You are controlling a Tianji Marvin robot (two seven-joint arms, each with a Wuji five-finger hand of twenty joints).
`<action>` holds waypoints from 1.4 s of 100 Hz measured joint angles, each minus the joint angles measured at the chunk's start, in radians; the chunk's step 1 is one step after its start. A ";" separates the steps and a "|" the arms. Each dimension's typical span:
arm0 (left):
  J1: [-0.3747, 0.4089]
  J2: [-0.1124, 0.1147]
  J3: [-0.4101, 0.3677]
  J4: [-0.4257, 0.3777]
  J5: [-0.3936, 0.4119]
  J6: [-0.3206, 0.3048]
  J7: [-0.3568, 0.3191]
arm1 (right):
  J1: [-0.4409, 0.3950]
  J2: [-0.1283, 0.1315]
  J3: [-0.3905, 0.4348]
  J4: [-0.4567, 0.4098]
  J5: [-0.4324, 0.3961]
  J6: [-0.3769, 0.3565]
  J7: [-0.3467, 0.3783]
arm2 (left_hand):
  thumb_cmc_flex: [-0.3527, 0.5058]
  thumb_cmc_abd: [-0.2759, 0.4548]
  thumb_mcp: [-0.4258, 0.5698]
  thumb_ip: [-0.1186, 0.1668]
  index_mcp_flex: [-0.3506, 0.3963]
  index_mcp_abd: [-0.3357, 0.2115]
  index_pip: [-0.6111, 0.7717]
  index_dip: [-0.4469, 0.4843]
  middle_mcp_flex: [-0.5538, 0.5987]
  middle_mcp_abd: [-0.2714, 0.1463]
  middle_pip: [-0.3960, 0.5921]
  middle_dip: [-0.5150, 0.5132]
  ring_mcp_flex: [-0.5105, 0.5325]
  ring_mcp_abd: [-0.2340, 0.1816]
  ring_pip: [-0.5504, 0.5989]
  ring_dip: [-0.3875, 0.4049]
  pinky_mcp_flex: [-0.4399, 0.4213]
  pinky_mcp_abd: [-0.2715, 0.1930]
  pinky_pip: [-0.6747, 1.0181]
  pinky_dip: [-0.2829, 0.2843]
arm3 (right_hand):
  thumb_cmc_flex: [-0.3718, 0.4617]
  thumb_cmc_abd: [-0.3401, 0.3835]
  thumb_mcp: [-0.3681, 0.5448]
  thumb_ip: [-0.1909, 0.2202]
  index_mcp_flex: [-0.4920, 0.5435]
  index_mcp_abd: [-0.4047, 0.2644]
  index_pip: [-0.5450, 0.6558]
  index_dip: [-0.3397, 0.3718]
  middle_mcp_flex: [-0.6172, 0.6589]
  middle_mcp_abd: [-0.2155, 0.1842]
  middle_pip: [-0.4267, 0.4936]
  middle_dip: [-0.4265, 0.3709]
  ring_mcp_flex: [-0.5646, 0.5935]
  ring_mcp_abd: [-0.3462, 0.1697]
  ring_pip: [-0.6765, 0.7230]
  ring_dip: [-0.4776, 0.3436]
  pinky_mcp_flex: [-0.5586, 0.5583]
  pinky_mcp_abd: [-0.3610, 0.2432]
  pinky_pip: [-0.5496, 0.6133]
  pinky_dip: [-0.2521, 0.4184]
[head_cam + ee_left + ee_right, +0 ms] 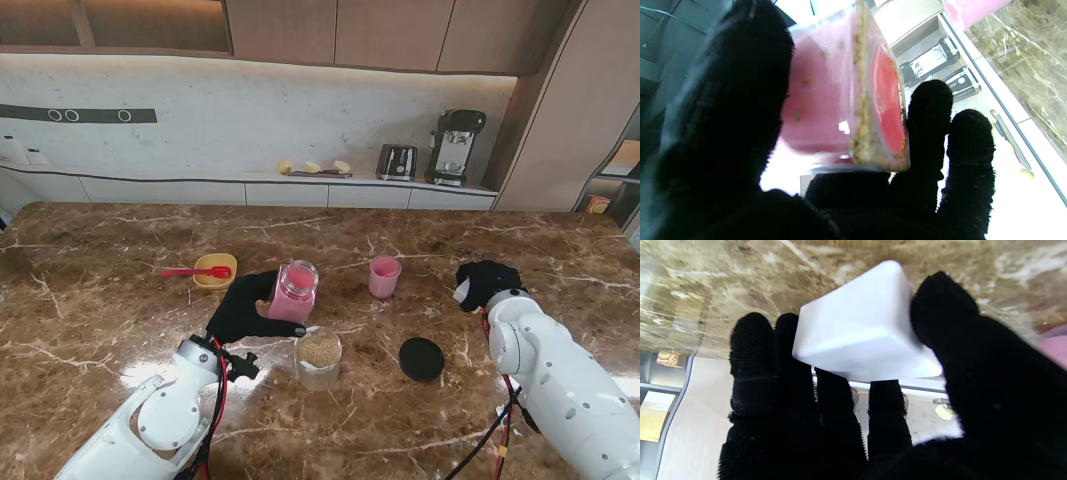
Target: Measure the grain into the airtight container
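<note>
— Where is the grain right now?

— Most of it sits in the small clear glass container (pixel 318 358) near the middle of the brown marbled stone table (pixel 120 260), close to the near edge. Some grains also cling inside the clear jar with the pink inner cup (pixel 293 292), tilted just above and slightly left of the container (in the left wrist view the grains (pixel 861 110) lie banded along the jar wall).

— What holds the jar?

— The black-gloved left hand (pixel 245 308) is clamped round it, fingers (pixel 929 110) on one side and the thumb on the other.

— And the other hand?

— The black-gloved right hand (pixel 483 281) is on the right, farther from me, closed on a white rounded block (pixel 860 330); from the stand only a white sliver shows at its left edge.

— What else lies around?

— A round black lid (pixel 421 358) rests flat just right of the container, apart from it. A pink plastic cup (pixel 384 276) stands upright farther back, between the two hands. To the far left a small yellow bowl (pixel 215 270) holds a red spoon (pixel 194 271) whose handle juts out leftwards.
</note>
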 measured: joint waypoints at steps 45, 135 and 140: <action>0.006 0.000 -0.005 -0.008 0.000 0.007 -0.001 | 0.016 0.002 -0.035 0.058 0.012 0.006 -0.028 | 0.000 0.000 0.000 0.000 0.000 0.000 0.000 0.000 0.000 0.000 0.000 0.000 0.000 0.000 0.000 0.000 0.000 0.000 0.001 0.000 | -0.030 0.049 0.011 0.047 -0.025 0.003 -0.025 0.021 -0.061 -0.006 0.056 -0.063 -0.042 -0.029 0.012 -0.028 -0.040 -0.034 -0.036 0.000; 0.015 0.000 -0.010 -0.013 0.005 0.013 0.003 | 0.001 0.005 -0.018 0.045 -0.006 -0.045 -0.029 | 0.000 0.000 0.000 -0.001 0.000 0.000 0.000 0.000 0.000 0.000 0.000 0.002 0.000 0.000 0.000 0.000 0.000 0.000 0.001 0.000 | -0.169 0.146 -0.034 0.115 -0.210 0.144 -0.133 0.032 -0.345 -0.110 0.070 -0.138 -0.321 -0.142 -0.063 -0.104 -0.395 -0.077 -0.234 0.000; 0.015 0.000 -0.011 -0.013 0.006 0.013 0.003 | -0.004 0.004 -0.008 0.035 -0.006 -0.054 -0.032 | 0.000 0.000 0.000 -0.001 0.000 0.000 0.000 0.000 0.000 0.000 0.000 0.002 0.000 0.000 0.000 0.000 0.000 0.000 0.001 0.000 | -0.169 0.152 -0.042 0.115 -0.210 0.144 -0.134 0.032 -0.345 -0.110 0.069 -0.138 -0.320 -0.142 -0.057 -0.104 -0.410 -0.070 -0.244 0.000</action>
